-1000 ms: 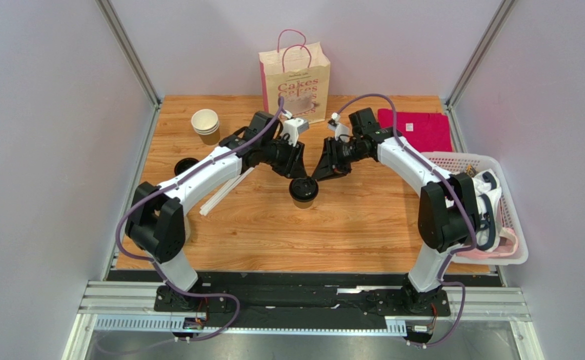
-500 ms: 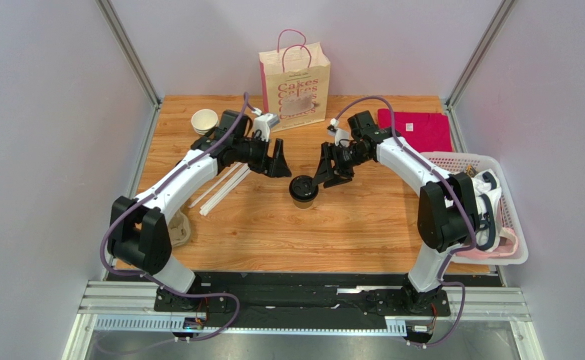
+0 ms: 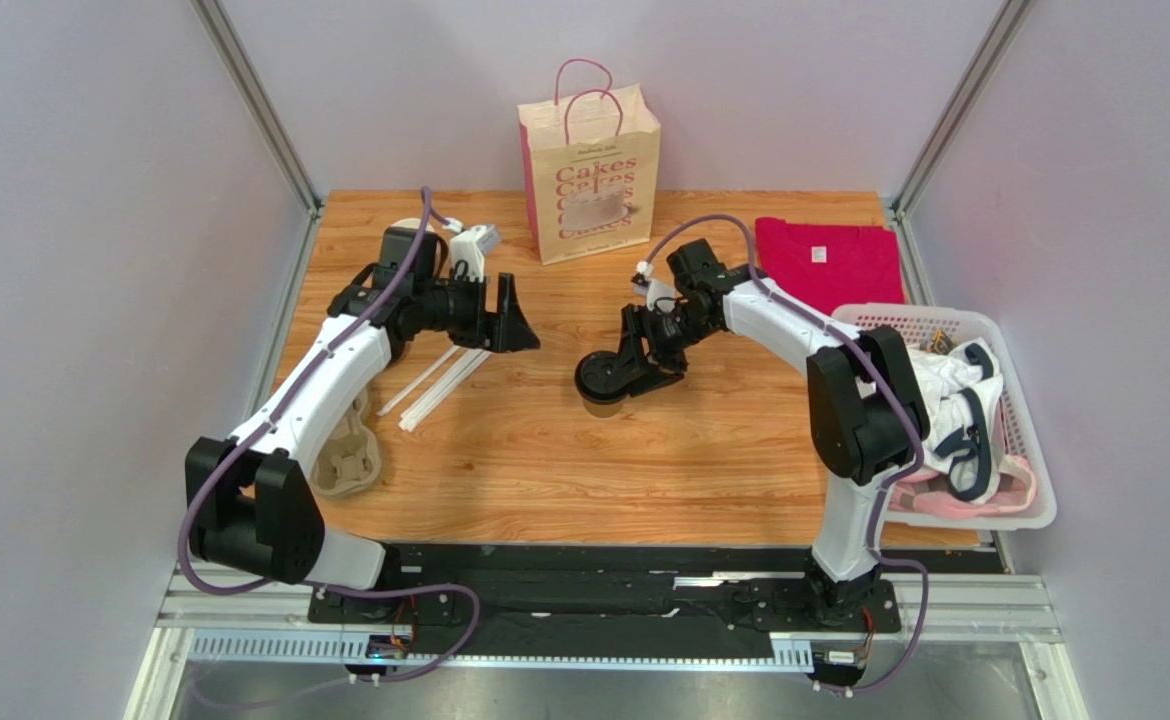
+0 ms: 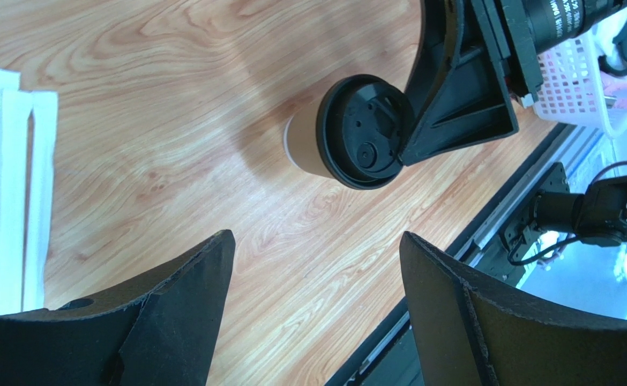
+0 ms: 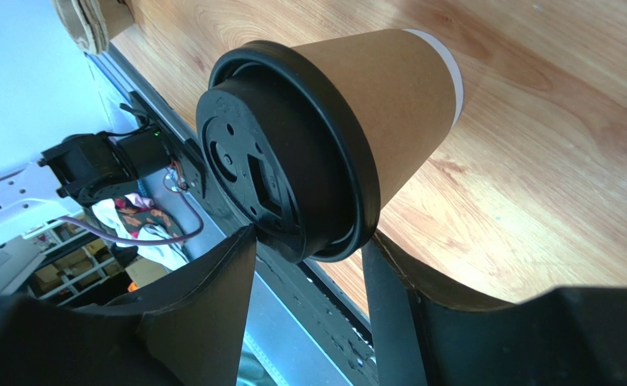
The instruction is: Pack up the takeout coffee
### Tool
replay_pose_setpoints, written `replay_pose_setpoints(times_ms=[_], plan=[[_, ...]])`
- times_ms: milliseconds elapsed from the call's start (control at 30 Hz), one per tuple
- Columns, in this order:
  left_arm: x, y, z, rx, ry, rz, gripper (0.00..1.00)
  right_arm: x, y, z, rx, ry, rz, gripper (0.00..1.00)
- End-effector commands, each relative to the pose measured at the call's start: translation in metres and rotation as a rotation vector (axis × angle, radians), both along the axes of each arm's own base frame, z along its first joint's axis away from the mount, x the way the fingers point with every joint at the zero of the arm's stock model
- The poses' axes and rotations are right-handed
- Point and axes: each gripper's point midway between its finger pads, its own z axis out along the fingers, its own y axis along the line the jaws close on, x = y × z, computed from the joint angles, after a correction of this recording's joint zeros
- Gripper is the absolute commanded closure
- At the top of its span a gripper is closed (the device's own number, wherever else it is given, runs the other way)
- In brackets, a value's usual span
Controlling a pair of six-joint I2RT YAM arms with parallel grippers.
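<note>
Right fingers [image 5: 204,322] are set either side of the lid [image 5: 268,185] of the takeout coffee [image 5: 389,104]; whether it is gripped cannot be told; left fingers [image 4: 172,322] are spread wide, empty; the lidded cup is seen on the desk [image 3: 621,465], not yet placed in the paper bag [image 3: 591,158].

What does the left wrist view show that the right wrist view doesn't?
Left wrist only: the wrapped straws lying flat, the white basket, and the open left claw. Right wrist only: both fingers of the right claw flanking the black lid, close up. Both: the coffee cup standing upright on the wooden table, lid on.
</note>
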Motion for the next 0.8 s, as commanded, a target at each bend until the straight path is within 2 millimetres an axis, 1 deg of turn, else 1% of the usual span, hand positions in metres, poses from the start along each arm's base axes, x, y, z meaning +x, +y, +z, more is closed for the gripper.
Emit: replay_pose_setpoints(times_ms=[0, 33, 100, 133, 200, 267, 333, 367, 400, 467, 500, 567, 600, 633, 700, 733, 767], plan=[[-0.002, 0.008, 0.015, -0.037, -0.018, 0.030, 0.16, 0.017, 0.019, 0.013, 0.069, -0.019, -0.023, 0.47], [0.000, 0.011, 0.018, -0.038, -0.027, 0.041, 0.16, 0.020, 0.023, 0.015, 0.081, -0.016, -0.032, 0.48], [0.003, 0.017, 0.019, -0.040, -0.029, 0.063, 0.16, 0.023, 0.026, 0.011, 0.089, 0.000, -0.038, 0.49], [0.004, 0.019, 0.021, -0.042, -0.034, 0.072, 0.16, 0.027, 0.031, 0.014, 0.103, -0.005, -0.038, 0.49], [0.007, 0.026, 0.022, -0.043, -0.039, 0.098, 0.16, 0.030, 0.035, 0.011, 0.107, 0.017, -0.052, 0.50], [0.009, 0.031, 0.025, -0.041, -0.050, 0.112, 0.16, 0.038, 0.041, 0.014, 0.127, 0.016, -0.071, 0.50], [0.011, 0.038, 0.024, -0.037, -0.051, 0.135, 0.16, 0.046, 0.048, 0.012, 0.144, 0.009, -0.080, 0.51], [0.011, 0.040, 0.023, -0.036, -0.050, 0.138, 0.16, 0.050, 0.051, 0.015, 0.153, -0.001, -0.085, 0.51], [0.013, 0.045, 0.023, -0.034, -0.050, 0.155, 0.16, 0.053, 0.057, 0.012, 0.157, 0.002, -0.090, 0.51], [0.014, 0.050, 0.022, -0.032, -0.049, 0.167, 0.16, 0.060, 0.065, 0.018, 0.174, -0.017, -0.091, 0.51], [0.014, 0.053, 0.022, -0.030, -0.053, 0.173, 0.16, 0.063, 0.071, 0.013, 0.176, -0.010, -0.092, 0.51], [0.015, 0.060, 0.023, -0.025, -0.058, 0.189, 0.16, 0.067, 0.077, 0.012, 0.181, -0.014, -0.090, 0.50], [0.015, 0.062, 0.025, -0.024, -0.065, 0.194, 0.16, 0.072, 0.084, 0.018, 0.193, -0.034, -0.086, 0.50], [0.016, 0.067, 0.024, -0.022, -0.063, 0.204, 0.16, 0.074, 0.087, 0.010, 0.190, -0.023, -0.090, 0.50], [0.015, 0.070, 0.025, -0.019, -0.067, 0.209, 0.16, 0.082, 0.096, 0.015, 0.202, -0.045, -0.087, 0.51], [0.016, 0.073, 0.024, -0.017, -0.067, 0.216, 0.16, 0.085, 0.099, 0.010, 0.204, -0.033, -0.094, 0.50], [0.016, 0.074, 0.025, -0.016, -0.069, 0.221, 0.16, 0.086, 0.104, 0.010, 0.209, -0.034, -0.092, 0.50]])
